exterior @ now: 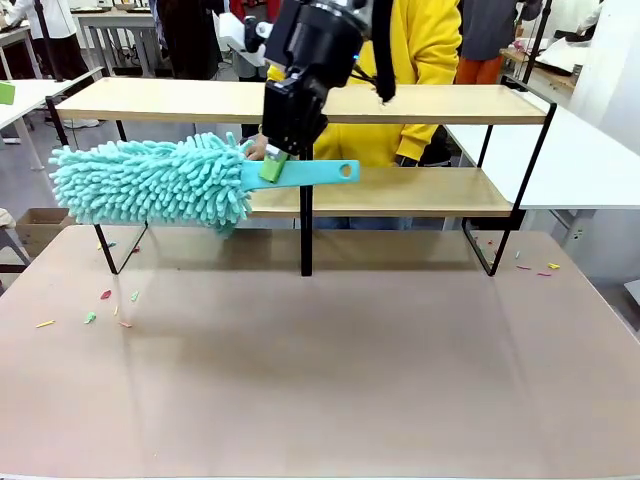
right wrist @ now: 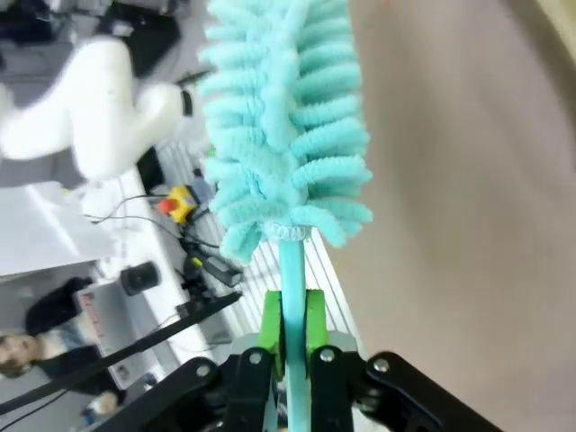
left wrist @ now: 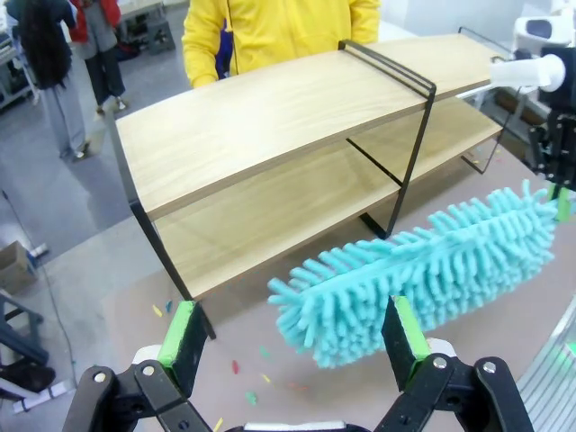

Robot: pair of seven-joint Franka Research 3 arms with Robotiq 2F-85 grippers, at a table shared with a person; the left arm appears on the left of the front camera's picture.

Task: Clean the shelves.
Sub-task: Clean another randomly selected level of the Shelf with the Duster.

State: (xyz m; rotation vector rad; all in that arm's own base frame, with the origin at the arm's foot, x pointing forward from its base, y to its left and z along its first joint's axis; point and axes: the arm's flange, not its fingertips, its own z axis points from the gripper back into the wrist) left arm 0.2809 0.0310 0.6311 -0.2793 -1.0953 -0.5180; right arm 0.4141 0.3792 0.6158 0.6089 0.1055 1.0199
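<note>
Green pads of my right gripper [exterior: 272, 165] are clamped flat on the teal handle of the duster [exterior: 150, 182], and in the right wrist view the handle runs straight up from between the pads to the fluffy head. From that grip the duster lies level, its long axis running along the shelves [exterior: 400, 190], head pointing toward their left end and the holed tail of the handle pointing past the centre post [exterior: 306, 230] toward their right end. The head hangs just in front of the left half of the lower board, roughly at that board's height, and I cannot tell whether its fibres touch the wood. My right arm is plainly the nearer one to the shelves; my left gripper [left wrist: 297, 337] hovers farther back on my side with its fingers spread wide and nothing between them, looking at the duster head and the left end frame. The coming sweep, as I judge it, turns on sliding the head inward between the two boards, where the top board, the end frame and the centre post box it in. Past the left end there is open room. Small coloured scraps [exterior: 105, 296] lie on the table [exterior: 350, 380] near the left leg of the shelves
</note>
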